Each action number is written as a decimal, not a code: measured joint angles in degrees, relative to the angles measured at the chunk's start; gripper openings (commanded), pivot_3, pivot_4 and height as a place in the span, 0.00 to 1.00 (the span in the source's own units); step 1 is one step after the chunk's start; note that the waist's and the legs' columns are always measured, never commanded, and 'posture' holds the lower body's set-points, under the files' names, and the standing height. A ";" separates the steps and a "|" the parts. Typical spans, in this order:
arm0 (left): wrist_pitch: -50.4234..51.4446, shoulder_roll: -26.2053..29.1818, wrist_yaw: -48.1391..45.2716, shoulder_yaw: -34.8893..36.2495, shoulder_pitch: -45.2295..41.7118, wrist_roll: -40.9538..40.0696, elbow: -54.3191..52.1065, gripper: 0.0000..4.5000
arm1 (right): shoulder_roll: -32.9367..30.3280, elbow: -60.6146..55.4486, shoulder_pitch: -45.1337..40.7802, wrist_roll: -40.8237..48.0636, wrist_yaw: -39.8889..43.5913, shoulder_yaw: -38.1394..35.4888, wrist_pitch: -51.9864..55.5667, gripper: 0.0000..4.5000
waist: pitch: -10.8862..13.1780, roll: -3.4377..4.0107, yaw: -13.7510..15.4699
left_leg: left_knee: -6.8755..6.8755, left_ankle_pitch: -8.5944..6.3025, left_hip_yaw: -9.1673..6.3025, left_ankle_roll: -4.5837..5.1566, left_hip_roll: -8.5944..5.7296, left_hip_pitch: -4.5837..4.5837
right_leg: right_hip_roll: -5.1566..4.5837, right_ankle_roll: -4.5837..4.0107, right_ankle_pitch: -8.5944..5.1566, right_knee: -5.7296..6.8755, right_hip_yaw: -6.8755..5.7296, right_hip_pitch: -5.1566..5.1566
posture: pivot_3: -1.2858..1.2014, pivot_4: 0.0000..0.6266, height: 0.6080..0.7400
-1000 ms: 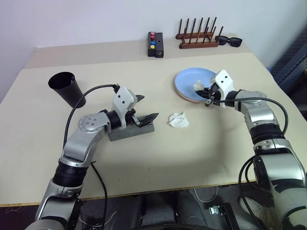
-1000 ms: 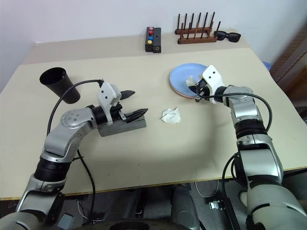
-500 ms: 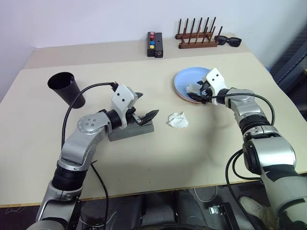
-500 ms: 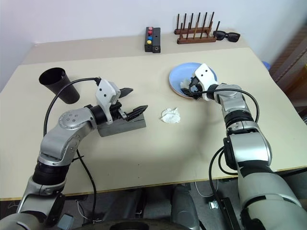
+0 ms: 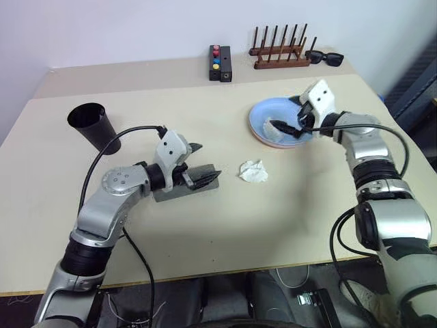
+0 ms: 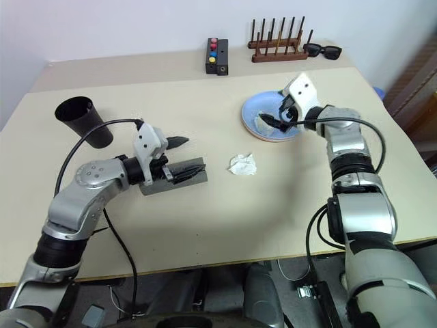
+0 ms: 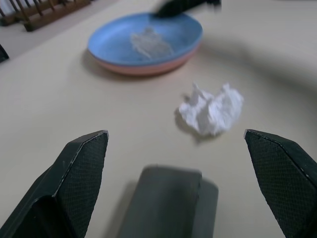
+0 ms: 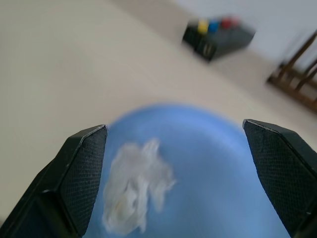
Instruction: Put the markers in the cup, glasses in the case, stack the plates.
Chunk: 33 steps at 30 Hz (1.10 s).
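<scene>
Plates (image 5: 273,126), two stacked; one case (image 5: 188,184), one cup (image 5: 92,123); both grippers released.

Even, bright room light falls from above, casting soft shadows on the table (image 5: 287,205), while up close the blue plate (image 8: 208,163) and grey case (image 7: 168,203) look blurred.

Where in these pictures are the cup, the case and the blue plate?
cup (image 5: 91,124), left eye view, on its black side wall
case (image 6: 179,179), right eye view, on its grey top
blue plate (image 7: 111,43), left wrist view, on its bare inner face
</scene>
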 measured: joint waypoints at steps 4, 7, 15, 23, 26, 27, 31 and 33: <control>-2.66 1.87 -3.78 -0.08 0.05 -0.18 2.49 1.00 | -1.73 -22.80 12.37 7.40 4.47 -1.47 12.18 0.99 | 0.00 0.00 0.32 | 0.01 0.00 -0.04 0.01 -0.01 -0.01 | -0.02 0.00 0.00 -0.01 -0.02 0.03 | 0.52 0.24 1.00; -4.15 2.06 -5.00 -0.19 -0.41 0.06 4.01 1.00 | -2.47 -35.83 21.40 11.55 5.19 -1.81 20.06 0.99 | 0.00 0.00 0.27 | 0.03 -0.01 -0.03 0.01 -0.02 -0.01 | -0.03 0.00 0.00 0.00 -0.02 0.03 | 0.52 0.24 1.00; -6.78 1.66 -6.11 -1.41 -0.79 1.30 5.68 1.00 | -3.93 -45.38 30.35 12.66 4.46 0.16 25.15 0.99 | 0.00 0.00 0.07 | 0.03 -0.01 0.01 0.01 0.00 0.01 | -0.02 0.00 0.00 0.03 0.00 0.01 | 0.52 0.24 1.00; -7.62 1.63 -5.70 -1.53 -0.70 1.74 5.96 1.00 | -2.70 -45.96 29.19 11.57 5.06 4.39 24.30 0.99 | 0.00 -0.01 0.19 | 0.03 -0.01 0.01 0.01 -0.01 0.01 | -0.03 0.00 0.00 0.02 0.00 0.02 | 0.52 0.24 1.00; -7.66 1.62 -5.34 -1.52 -0.40 1.76 5.86 1.00 | -0.92 -43.56 29.15 10.17 5.74 7.67 22.31 0.99 | -0.01 -0.01 0.15 | 0.03 -0.01 0.01 0.01 0.00 0.01 | -0.02 0.00 0.00 0.02 0.00 0.02 | 0.52 0.24 1.00; -7.66 1.62 -5.23 -1.51 -0.21 1.76 5.82 1.00 | -0.26 -41.95 29.04 9.37 5.93 8.61 21.45 0.99 | -0.01 -0.02 0.16 | 0.03 -0.01 0.01 0.01 0.00 0.01 | -0.02 0.00 0.00 0.02 0.00 0.02 | 0.52 0.24 1.00; -7.62 1.66 -4.50 -1.44 0.21 1.76 5.01 1.00 | 3.25 -33.16 27.23 5.84 5.69 12.22 17.19 0.99 | 0.00 -0.02 0.07 | 0.04 0.00 0.01 0.01 -0.01 0.01 | -0.02 0.00 0.00 0.03 0.00 0.01 | 0.52 0.24 1.00; -7.52 1.70 -4.20 -1.35 0.40 1.76 4.66 1.00 | 4.41 -29.25 25.46 4.55 5.62 13.02 14.54 0.94 | -0.01 -0.02 0.05 | 0.04 0.00 0.01 0.00 -0.01 0.01 | -0.02 0.00 0.00 0.03 0.00 0.01 | 0.52 0.24 1.00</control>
